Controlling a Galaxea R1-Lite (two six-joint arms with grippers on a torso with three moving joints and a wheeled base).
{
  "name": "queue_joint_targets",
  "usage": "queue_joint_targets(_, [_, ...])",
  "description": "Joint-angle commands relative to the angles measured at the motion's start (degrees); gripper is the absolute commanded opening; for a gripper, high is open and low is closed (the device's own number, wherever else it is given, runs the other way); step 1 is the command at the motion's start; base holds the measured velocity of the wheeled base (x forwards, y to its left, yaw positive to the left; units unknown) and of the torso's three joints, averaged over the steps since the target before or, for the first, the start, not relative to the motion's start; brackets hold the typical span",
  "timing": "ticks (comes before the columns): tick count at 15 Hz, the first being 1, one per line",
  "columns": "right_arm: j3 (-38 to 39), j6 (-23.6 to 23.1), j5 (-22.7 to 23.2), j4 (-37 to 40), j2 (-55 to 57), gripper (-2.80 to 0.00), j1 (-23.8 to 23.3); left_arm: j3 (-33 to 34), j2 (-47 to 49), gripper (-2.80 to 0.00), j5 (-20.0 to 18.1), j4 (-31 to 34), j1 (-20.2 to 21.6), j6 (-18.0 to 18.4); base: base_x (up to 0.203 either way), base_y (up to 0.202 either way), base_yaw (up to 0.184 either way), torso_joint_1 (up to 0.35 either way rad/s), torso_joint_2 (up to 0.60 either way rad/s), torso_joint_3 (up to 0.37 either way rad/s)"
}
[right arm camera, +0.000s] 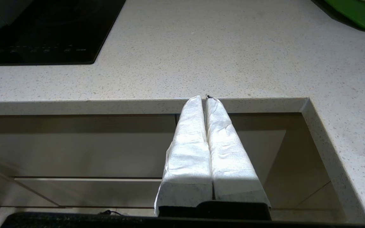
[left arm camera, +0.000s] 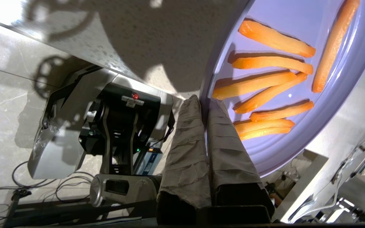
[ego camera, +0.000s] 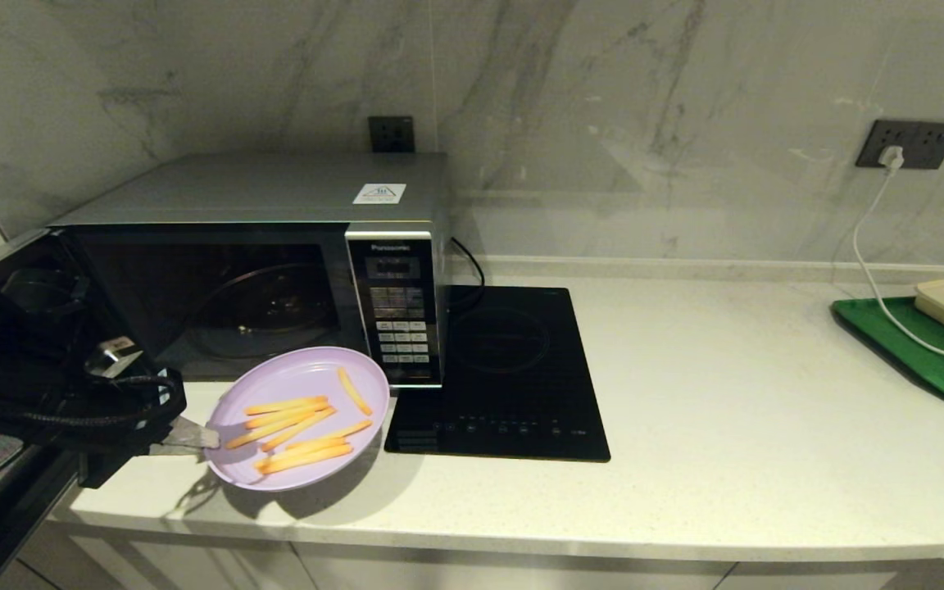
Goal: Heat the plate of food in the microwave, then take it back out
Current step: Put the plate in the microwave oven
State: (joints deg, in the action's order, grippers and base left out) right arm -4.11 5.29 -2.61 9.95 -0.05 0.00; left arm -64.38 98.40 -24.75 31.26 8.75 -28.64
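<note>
The lilac plate of food (ego camera: pixel 300 414), with several orange-yellow fries on it, hangs tilted just above the counter in front of the microwave (ego camera: pixel 259 262). My left gripper (ego camera: pixel 201 438) is shut on the plate's near-left rim; in the left wrist view its fingers (left arm camera: pixel 195 133) pinch the plate (left arm camera: pixel 296 104) edge. The microwave door (ego camera: pixel 5 270) is swung open to the left, and the cavity with its glass turntable shows. My right gripper (right arm camera: pixel 204 98) is shut on nothing, parked below the counter's front edge, out of the head view.
A flat black induction hob (ego camera: pixel 505 377) lies right of the microwave. A green board with a beige tray (ego camera: pixel 943 336) sits at the far right, with a white cable (ego camera: pixel 873 270) running from the wall socket. The counter's front edge (ego camera: pixel 521 541) is close below the plate.
</note>
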Motion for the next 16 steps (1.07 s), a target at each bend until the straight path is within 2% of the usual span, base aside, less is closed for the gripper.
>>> queue_joint_targets(1, [-0.02, -0.02, -0.03, 0.07, 0.05, -2.8, 0.04, -0.44, 1.1, -2.8, -0.13, 0.21, 2.34, -0.19, 0.0, 0.0, 0.0, 0.0, 0.0, 0.0])
queue_joint_targets(7, [-0.02, -0.01, -0.03, 0.07, 0.05, -2.8, 0.0, -3.83, 4.8, -2.8, -0.21, 0.18, 8.51, -0.19, 0.0, 0.0, 0.0, 0.0, 0.0, 0.0])
queue_joint_targets(13, [-0.02, 0.07, -0.03, 0.07, 0.05, -2.8, 0.0, -11.32, 9.86, -2.8, -0.3, 0.29, 9.13, -0.85, 0.0, 0.0, 0.0, 0.0, 0.0, 0.0])
queue_joint_targets(16, [-0.02, 0.0, -0.03, 0.07, 0.05, -2.8, 0.0, -15.57, 12.79, -2.8, -0.3, 0.3, 8.84, -3.63, 0.0, 0.0, 0.0, 0.0, 0.0, 0.0])
